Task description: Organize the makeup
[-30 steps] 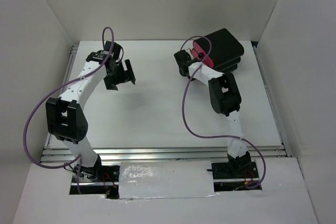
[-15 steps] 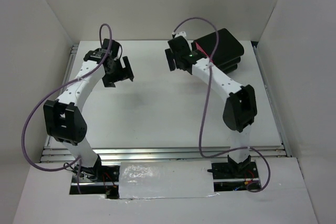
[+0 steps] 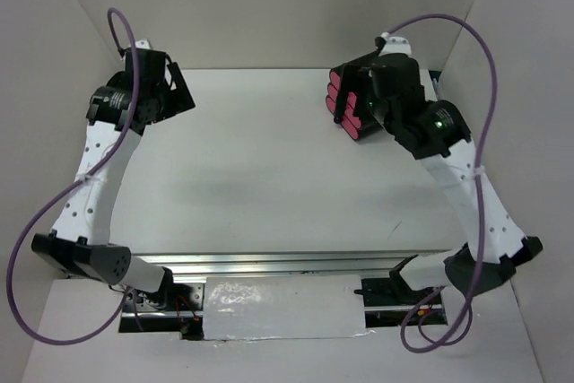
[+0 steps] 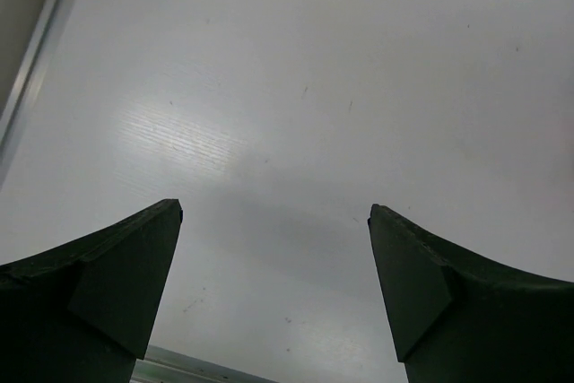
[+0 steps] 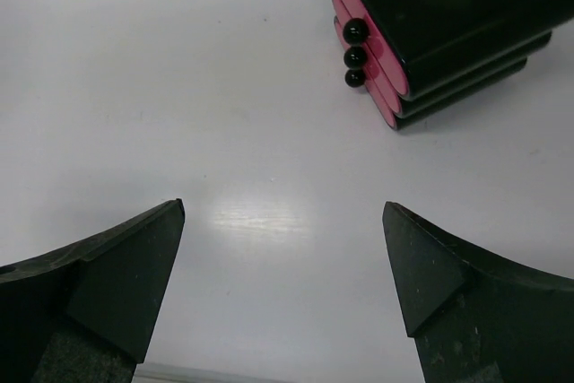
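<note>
No makeup shows in any view. My left gripper [image 3: 170, 96] hangs high at the back left. It is open over the bare white table [image 4: 296, 87], with nothing between its fingers. My right gripper [image 3: 381, 87] hovers high at the back right, above the black box with three pink drawers [image 3: 352, 114]. It is open and empty too. In the right wrist view the box [image 5: 448, 6] lies beyond and to the right of the gripper [image 5: 283, 208]. Its three drawer fronts [image 5: 381, 60] are pushed in, and their black knobs [image 5: 354, 54] sit in a column.
White walls close in the table at the left, back and right. A metal rail [image 3: 287, 264] runs along the near edge by the arm bases. Purple cables [image 3: 475, 87] loop off both arms.
Both arms have lifted and swung outward toward the side walls. My right gripper has left the front of the drawer box and opened wide. The left gripper has stayed open.
</note>
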